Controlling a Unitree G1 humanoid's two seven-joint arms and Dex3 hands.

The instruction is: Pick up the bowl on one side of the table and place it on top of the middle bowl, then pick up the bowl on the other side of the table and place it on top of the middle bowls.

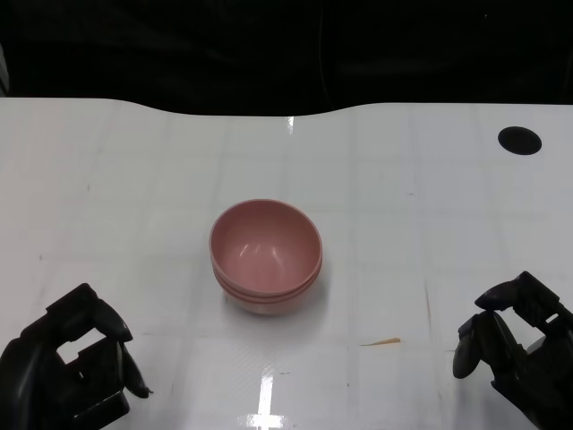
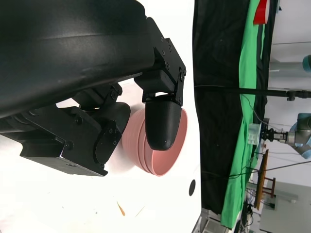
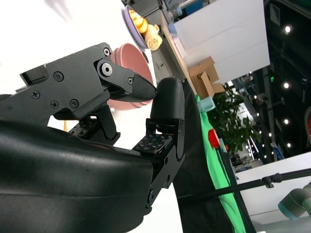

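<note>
The left hand (image 1: 72, 367) is held in the air at the near left edge of the white desk (image 1: 134, 179), fingers curled inward around nothing, well apart from the bowls. At the centre of the desk, the pink bowls (image 1: 266, 255) are sitting nested one inside another; layered rims are showing along the side of the stack, so stacking appears complete, and no bowl is remaining at either side. A small orange sliver (image 1: 380, 341) is lying between the stack and the right hand (image 1: 515, 345). That hand is likewise waiting near the right edge, fingers bent and nearly closed, grasping nothing, clear of the stack.
</note>
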